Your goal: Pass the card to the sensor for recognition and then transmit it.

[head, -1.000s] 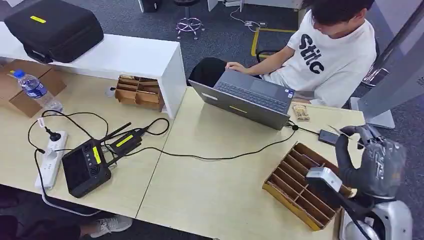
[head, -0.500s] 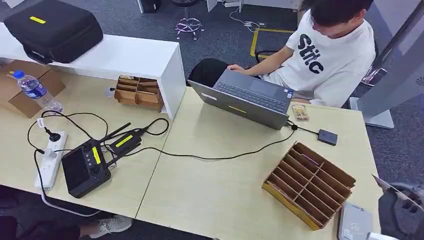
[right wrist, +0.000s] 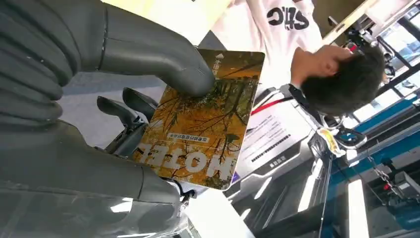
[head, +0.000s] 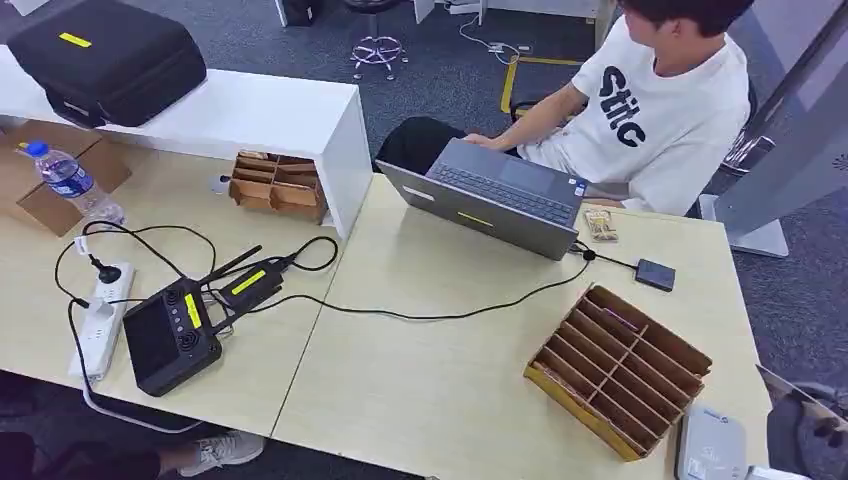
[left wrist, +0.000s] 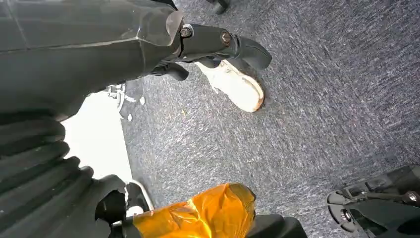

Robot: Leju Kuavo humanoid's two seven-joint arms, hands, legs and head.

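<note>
Card (right wrist: 205,121) held in the robot's right hand (right wrist: 124,84), seen close from the right wrist view: a hotel key card printed with golden autumn leaves and the word HOTEL. The thick grey thumb presses on the card's printed face near one short edge, with darker fingers (right wrist: 119,110) behind it, so the card is pinched flat and most of its surface stays clear, probably so a reader can sense it.

From the head view, a pale wooden table (head: 440,380) fills the middle. The right hand (head: 815,425) sits at the far 4 o'clock edge of the picture, off the table's corner, with a thin sliver of the card (head: 785,385) poking up from it. A small white sensor (head: 712,445), likely the card reader, lies at 5 o'clock, just beside the hand and touching distance from a cardboard divider tray (head: 620,370). The card is not yet over the sensor; my judgement is that presenting it is the step in hand.

A person in a white T-shirt (head: 660,110) sits at 1 o'clock, working at a grey laptop (head: 490,200), probably the one to receive the card afterwards.

The left hand (left wrist: 54,163) hangs over grey carpet beside the robot; whether its fingers are spread or curled cannot be told.
</note>
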